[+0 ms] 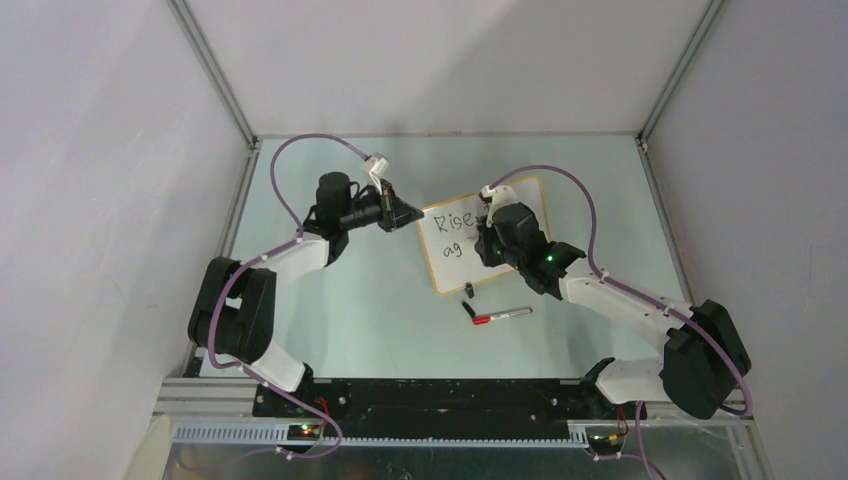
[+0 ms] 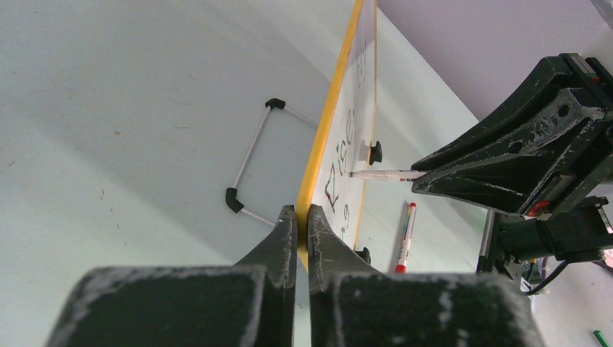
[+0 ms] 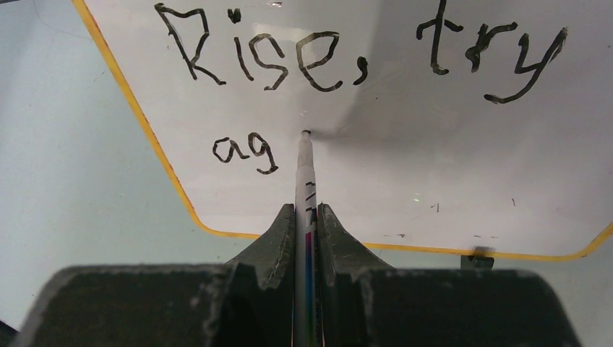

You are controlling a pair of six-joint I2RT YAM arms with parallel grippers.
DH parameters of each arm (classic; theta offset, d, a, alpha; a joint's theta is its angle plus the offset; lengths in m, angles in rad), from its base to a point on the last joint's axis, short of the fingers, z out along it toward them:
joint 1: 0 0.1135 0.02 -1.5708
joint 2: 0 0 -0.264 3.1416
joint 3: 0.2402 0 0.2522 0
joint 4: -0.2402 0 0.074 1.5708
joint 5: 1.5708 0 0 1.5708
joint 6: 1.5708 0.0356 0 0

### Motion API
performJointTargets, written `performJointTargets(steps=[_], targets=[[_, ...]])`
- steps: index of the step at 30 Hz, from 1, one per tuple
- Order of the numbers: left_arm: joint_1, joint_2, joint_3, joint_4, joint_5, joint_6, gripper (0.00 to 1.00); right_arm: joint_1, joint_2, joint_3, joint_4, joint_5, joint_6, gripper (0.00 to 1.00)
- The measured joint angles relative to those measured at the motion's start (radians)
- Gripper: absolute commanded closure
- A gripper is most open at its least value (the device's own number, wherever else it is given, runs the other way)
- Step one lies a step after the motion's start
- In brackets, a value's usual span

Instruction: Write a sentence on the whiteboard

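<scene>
The whiteboard point(image 1: 452, 268) sits at the middle of the worktop point(image 1: 350, 300), between the two arms. The left claw point(image 2: 303, 214) is pressed together on the board's yellow left edge. The right claw point(image 3: 307, 213) pinches a marker point(image 3: 305, 163) whose tip touches the board just right of the letters "ag". The sentence point(image 3: 318, 58) reads "Rise, try" on the upper line and "ag" on the lower. A second marker point(image 1: 502, 315) with a red end lies on the worktop near the board's near edge.
</scene>
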Motion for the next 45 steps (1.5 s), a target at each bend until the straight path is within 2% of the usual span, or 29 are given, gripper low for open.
performJointTargets(steps=[45], targets=[[-0.001, 0.0, 0.005, -0.011, 0.001, 0.001, 0.98, 0.011, 0.008, 0.0, -0.03, -0.028, -0.001, 1.0]])
